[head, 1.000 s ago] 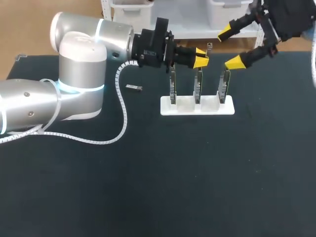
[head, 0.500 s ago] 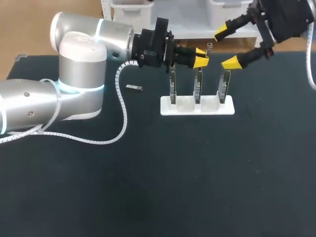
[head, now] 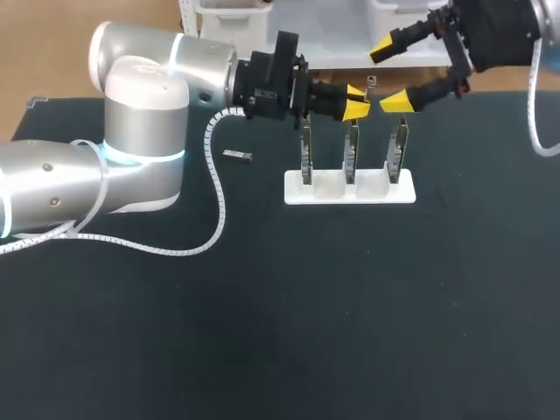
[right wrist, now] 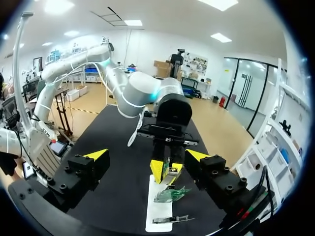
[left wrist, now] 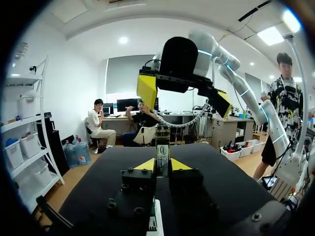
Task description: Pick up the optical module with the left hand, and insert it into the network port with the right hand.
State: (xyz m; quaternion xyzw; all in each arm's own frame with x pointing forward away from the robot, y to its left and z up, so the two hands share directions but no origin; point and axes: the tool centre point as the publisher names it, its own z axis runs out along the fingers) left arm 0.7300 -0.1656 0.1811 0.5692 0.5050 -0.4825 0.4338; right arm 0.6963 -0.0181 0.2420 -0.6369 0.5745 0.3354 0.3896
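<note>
Your slim silver metal optical module [left wrist: 162,156] stands upright in the left gripper [head: 355,101]. The gripper's yellow tips are clamped on its lower end from both sides, so most of its length rises free above them. That hold looks deliberate, since it leaves bare metal for a second grasp. The module is in the air above the far part of the black desk [head: 350,315], close over the tops of three thin upright circuit boards [head: 350,153]. The right gripper [head: 389,74] hangs just beyond it, facing the left one, with its fingers spread wide and nothing between them. In the right wrist view the module sits ahead of the open tips and roughly centred, so I judge a handover is being lined up but has not yet been made. The boards stand in a row in a white rectangular base [head: 350,194]. The network port is presumably on one of them, but you cannot tell which from these views. Standing upright, they keep their upper edges open to a gripper coming from above. A small grey metal bar [head: 236,155] lies flat on the desk, apart from the base, on the side of the left arm [head: 140,114].
</note>
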